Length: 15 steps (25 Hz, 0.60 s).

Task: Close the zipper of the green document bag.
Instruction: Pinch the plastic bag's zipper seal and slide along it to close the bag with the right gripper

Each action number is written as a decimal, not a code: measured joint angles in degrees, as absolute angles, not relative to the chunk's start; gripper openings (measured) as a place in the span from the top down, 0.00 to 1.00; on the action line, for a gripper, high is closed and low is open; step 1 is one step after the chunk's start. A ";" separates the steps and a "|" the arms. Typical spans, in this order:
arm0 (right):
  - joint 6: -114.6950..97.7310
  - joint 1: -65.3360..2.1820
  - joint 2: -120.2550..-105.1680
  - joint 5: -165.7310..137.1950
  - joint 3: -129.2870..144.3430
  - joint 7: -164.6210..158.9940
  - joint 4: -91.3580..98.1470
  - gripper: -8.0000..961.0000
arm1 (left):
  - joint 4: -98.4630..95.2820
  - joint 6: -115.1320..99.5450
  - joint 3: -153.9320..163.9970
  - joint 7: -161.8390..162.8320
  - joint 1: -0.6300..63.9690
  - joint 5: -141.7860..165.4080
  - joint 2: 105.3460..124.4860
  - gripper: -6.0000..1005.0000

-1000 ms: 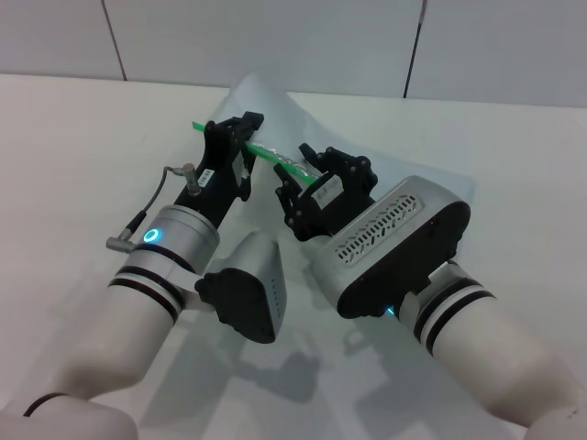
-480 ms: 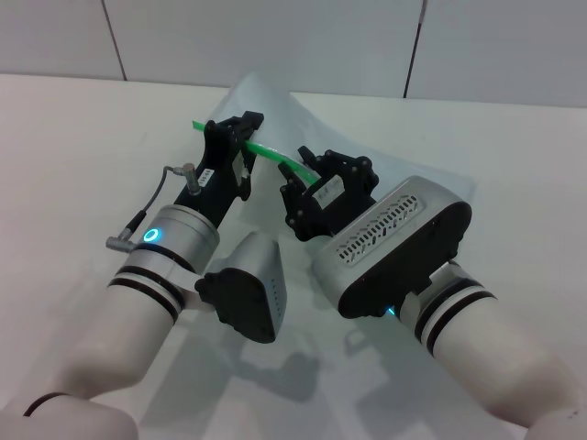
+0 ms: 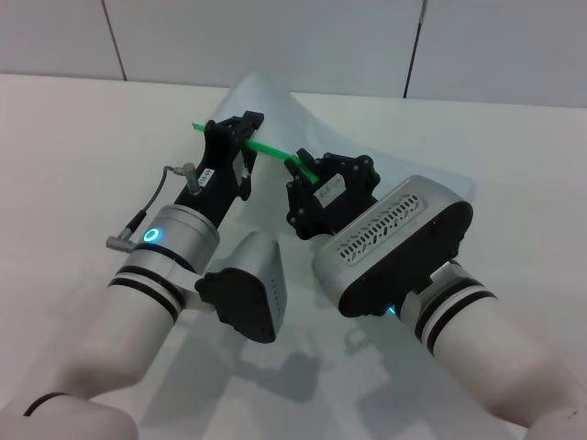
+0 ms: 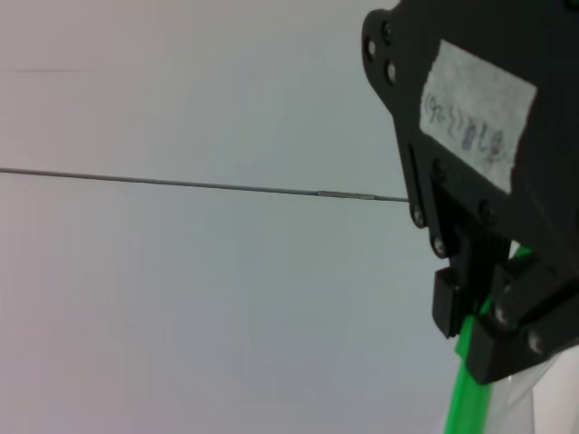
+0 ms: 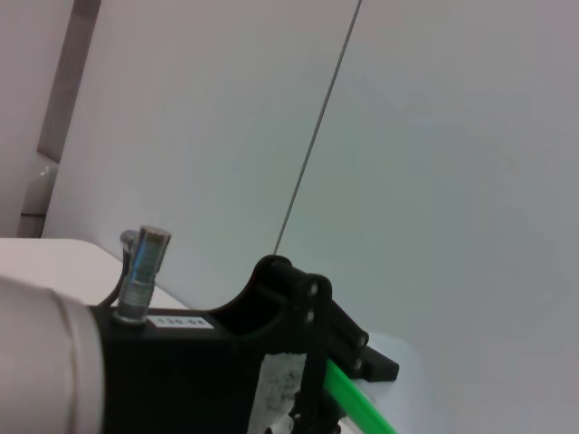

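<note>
On the white worktop (image 3: 73,137), seen from the head camera, the green document bag (image 3: 275,110) lies lifted at its near edge, its pale translucent sheet spreading back toward the wall and out to the robot's right. The zipper (image 3: 266,148) shows as a thin bright green strip running from beyond the left gripper (image 3: 240,130) across to the right gripper (image 3: 307,174); both arms crowd the middle of the view and hide most of the pouch beneath them.

Only the left wrist view shows the grip close up: the left gripper (image 4: 484,312) has its black fingers (image 4: 457,289) pressed together on the green strip (image 4: 466,402), with a bit of clear bag plastic (image 4: 543,398) beside it. The right wrist view does not show its own fingers; it looks across at the left gripper (image 5: 312,362) farther off, with the green strip (image 5: 357,409) passing through it, a metal cable plug (image 5: 140,271) on the left arm's wrist, and the panelled wall (image 5: 452,136) behind.

From the head view the right gripper sits on the zipper line at the strip's near end, its fingers close around the strip, but whether they clamp it cannot be told.
</note>
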<state>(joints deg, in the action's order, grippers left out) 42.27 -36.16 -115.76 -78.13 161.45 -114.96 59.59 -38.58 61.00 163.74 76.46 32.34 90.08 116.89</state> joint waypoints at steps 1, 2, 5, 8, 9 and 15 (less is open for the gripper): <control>42.27 -36.18 -115.76 -78.13 161.45 -114.96 59.59 0.83 | -38.58 60.99 163.74 76.46 32.35 90.08 116.89 0.94; 42.27 -36.20 -115.76 -78.13 161.45 -114.96 59.59 0.84 | -38.58 60.98 163.74 76.46 32.35 90.08 116.89 0.94; 42.22 -36.30 -115.75 -78.13 161.46 -114.96 59.42 0.86 | -38.58 60.92 163.74 76.46 32.35 90.12 116.89 0.94; 42.24 -36.32 -115.75 -78.19 161.63 -114.96 59.14 0.88 | -38.58 60.71 163.73 76.46 32.34 90.23 116.89 0.94; 42.27 -36.32 -115.75 -78.24 161.70 -114.96 59.09 0.88 | -38.58 60.60 163.74 76.46 32.34 90.27 116.89 0.94; 42.31 -36.31 -115.74 -78.50 161.81 -114.70 59.06 0.88 | -38.58 60.42 163.74 76.46 32.34 90.81 116.89 0.94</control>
